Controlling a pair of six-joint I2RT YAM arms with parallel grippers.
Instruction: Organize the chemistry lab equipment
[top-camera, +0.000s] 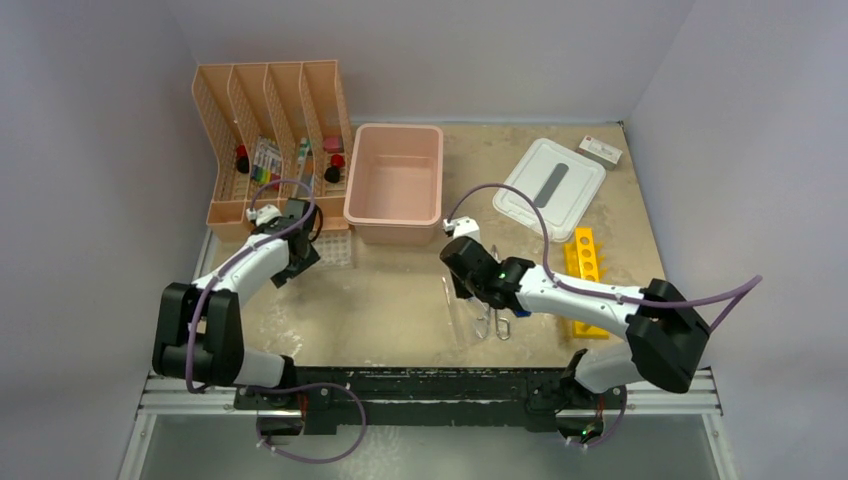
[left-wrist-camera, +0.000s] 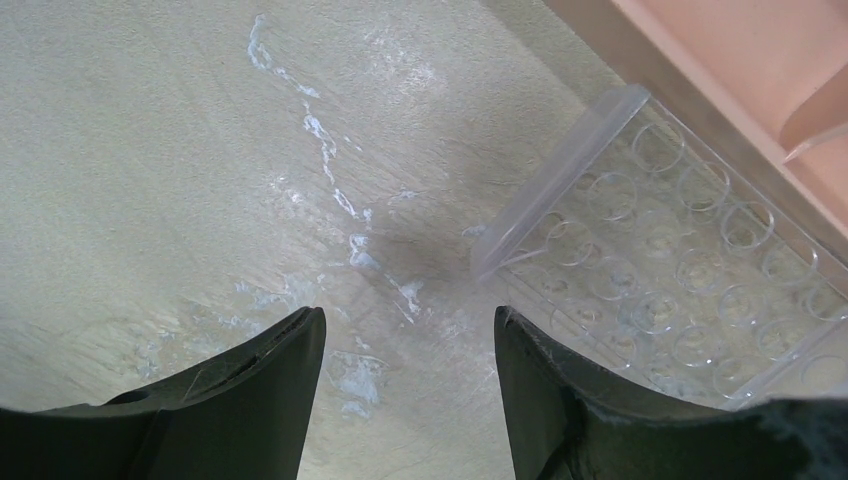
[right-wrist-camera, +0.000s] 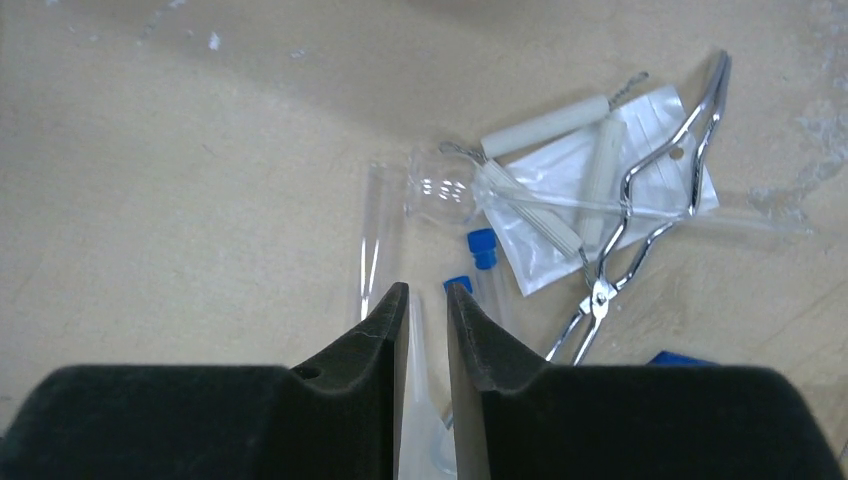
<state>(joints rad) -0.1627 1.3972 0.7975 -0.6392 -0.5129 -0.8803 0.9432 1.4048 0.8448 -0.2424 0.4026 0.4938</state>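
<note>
Left gripper (left-wrist-camera: 407, 320) spread wide beside the clear, round-welled tube tray (left-wrist-camera: 650, 250). Right gripper (right-wrist-camera: 427, 292) slightly open, empty, above a translucent plastic piece (right-wrist-camera: 420, 400).

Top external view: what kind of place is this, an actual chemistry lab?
Probably a staged robot test bench, not a working lab: a worn table boxed in by plain walls, with lab props like the yellow holed rack, clear multi-hole tube tray and metal forceps.
</note>
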